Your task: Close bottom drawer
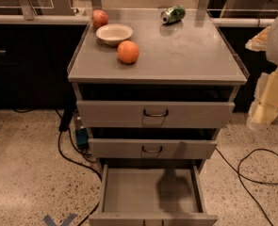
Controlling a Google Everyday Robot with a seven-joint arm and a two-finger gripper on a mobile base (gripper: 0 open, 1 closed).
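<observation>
The bottom drawer of the grey metal cabinet is pulled far out towards me, and its plain grey tray is empty with a shadow on it. Its front is cut off by the lower edge of the view, so the handle is hidden. My gripper, cream-coloured, hangs at the right edge of the view. It is beside the cabinet above the height of the top drawer, well above and to the right of the bottom drawer, and touches nothing.
The top drawer and middle drawer stand slightly out. The cabinet top carries an orange, a white bowl, an apple and a lying can. Cables lie on the floor at both sides.
</observation>
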